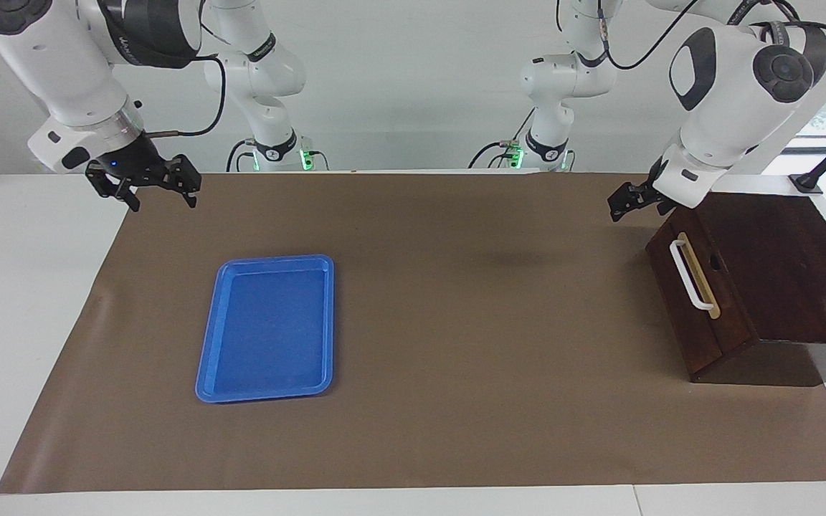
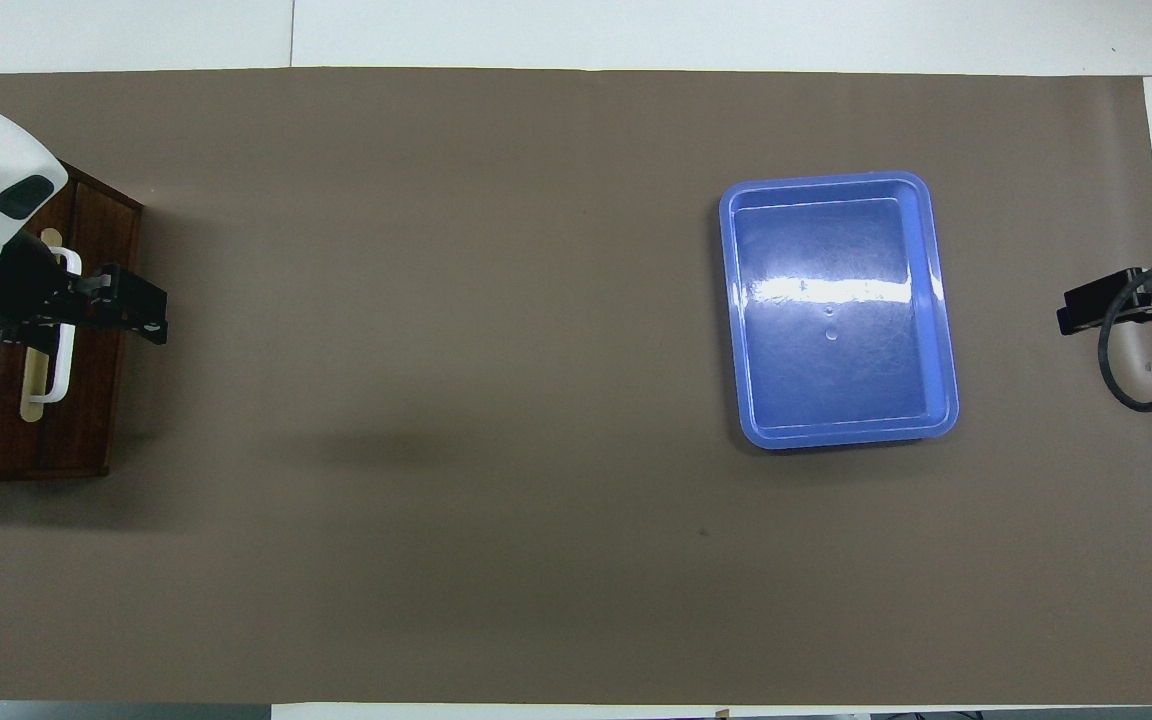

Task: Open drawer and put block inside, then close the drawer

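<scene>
Dark wood drawer [image 1: 700,287] sits closed and you see no block; left gripper [image 1: 624,201] hangs over it, right gripper [image 1: 148,188] waits, jaws spread; left's unclear.

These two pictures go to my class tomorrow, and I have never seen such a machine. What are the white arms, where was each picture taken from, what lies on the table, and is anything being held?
The white arms are two robot arms, each ending in a two-finger gripper. One picture looks across the table at them; the other looks steeply down from above their end.

On the brown mat lie a flat blue tray and, at the left arm's end, a dark wooden box whose drawer is shut, with a white handle. No block shows anywhere.

The left gripper hangs in the air near the drawer's front. The right gripper waits open over the mat's edge. Neither holds anything.
</scene>
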`<state>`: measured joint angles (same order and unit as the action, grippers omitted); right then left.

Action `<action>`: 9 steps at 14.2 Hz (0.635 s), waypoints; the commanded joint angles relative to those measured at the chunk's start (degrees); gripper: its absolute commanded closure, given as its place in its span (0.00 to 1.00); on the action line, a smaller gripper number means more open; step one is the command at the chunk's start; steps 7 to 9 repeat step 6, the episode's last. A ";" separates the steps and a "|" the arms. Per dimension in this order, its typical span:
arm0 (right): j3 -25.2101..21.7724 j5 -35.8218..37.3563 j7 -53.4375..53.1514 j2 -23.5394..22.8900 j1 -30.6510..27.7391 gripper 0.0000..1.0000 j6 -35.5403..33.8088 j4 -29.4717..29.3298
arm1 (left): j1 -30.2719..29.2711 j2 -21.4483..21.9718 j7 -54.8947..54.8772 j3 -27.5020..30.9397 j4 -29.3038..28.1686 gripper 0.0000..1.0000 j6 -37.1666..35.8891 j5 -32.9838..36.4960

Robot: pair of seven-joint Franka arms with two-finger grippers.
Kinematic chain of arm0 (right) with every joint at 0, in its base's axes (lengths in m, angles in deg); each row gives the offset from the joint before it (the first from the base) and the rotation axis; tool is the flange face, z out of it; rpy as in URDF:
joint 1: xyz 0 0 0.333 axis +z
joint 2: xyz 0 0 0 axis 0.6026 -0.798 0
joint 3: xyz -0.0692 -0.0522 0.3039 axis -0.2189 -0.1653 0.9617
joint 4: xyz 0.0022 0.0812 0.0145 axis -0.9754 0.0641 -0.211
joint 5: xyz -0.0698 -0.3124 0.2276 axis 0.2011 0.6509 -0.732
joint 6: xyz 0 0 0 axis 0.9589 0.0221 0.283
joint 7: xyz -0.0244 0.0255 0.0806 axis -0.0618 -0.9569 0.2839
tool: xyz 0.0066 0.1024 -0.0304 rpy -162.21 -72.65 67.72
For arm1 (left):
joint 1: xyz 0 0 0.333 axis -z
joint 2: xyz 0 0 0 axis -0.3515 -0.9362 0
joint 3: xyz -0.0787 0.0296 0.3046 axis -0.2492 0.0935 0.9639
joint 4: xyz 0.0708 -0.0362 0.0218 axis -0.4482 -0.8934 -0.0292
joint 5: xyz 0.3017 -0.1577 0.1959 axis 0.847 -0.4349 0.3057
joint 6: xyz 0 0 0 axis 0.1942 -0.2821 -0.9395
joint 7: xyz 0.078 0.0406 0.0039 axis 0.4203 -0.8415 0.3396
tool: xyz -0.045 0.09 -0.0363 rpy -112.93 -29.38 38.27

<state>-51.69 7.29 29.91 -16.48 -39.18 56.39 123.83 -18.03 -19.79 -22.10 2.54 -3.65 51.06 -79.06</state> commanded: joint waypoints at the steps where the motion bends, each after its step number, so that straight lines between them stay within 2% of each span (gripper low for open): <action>1: 0.52 0.71 1.06 0.73 -0.51 0.00 0.46 0.77 | 0.97 0.48 -2.03 1.99 0.23 0.00 0.47 -0.20; 9: 0.52 0.71 1.15 0.73 -0.51 0.00 0.64 0.77 | 0.35 1.01 -2.30 1.73 0.75 0.00 -0.32 -0.46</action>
